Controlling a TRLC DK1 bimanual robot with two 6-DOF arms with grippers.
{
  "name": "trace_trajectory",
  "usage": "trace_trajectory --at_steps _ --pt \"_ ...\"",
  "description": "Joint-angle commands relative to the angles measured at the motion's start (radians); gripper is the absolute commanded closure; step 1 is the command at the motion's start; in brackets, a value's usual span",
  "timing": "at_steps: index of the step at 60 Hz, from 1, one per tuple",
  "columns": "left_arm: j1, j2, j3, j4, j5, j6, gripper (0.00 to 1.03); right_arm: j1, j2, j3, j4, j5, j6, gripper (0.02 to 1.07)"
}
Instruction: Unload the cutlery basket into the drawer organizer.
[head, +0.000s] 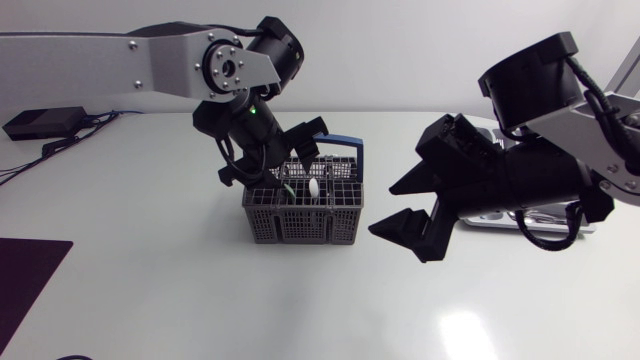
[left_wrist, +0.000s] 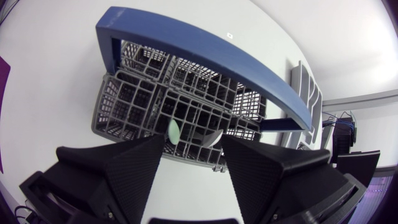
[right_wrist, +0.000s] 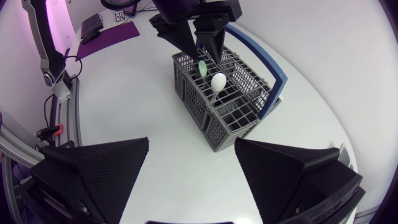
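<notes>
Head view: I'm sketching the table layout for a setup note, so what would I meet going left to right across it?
Dark mat → cutlery basket → right gripper, open → drawer organizer, mostly hidden. The left gripper hangs over the basket, so it is left out.

The white desk (head: 200, 300) carries a grey cutlery basket (head: 303, 212) near its middle, a drawer organizer (left_wrist: 310, 93) to the right — and a dark mat (head: 25, 280) at one corner.
</notes>
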Motion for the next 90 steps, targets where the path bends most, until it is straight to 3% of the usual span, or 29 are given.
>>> trace_trajectory --at_steps 1,60,66,88,90 --pt "0.011 0.03 -0.012 0.013 0.007 -0.031 0.46 0.012 0.015 -0.005 0.01 -0.003 0.027 0.07" --pt "0.029 -0.003 -0.085 0.03 0.009 -0.024 0.49 0.031 0.042 -0.028 0.039 0.003 0.03 0.07" --pt "0.029 -0.009 -0.085 0.028 0.007 -0.022 0.62 0.032 0.042 -0.03 0.039 0.003 0.03 0.07" --pt "0.028 0.003 -0.073 0.034 0.007 0.001 0.64 0.034 0.042 -0.036 0.041 0.003 0.032 0.07" --pt "0.028 0.003 -0.07 0.036 0.007 0.004 0.68 0.034 0.042 -0.037 0.042 0.003 0.03 0.07"
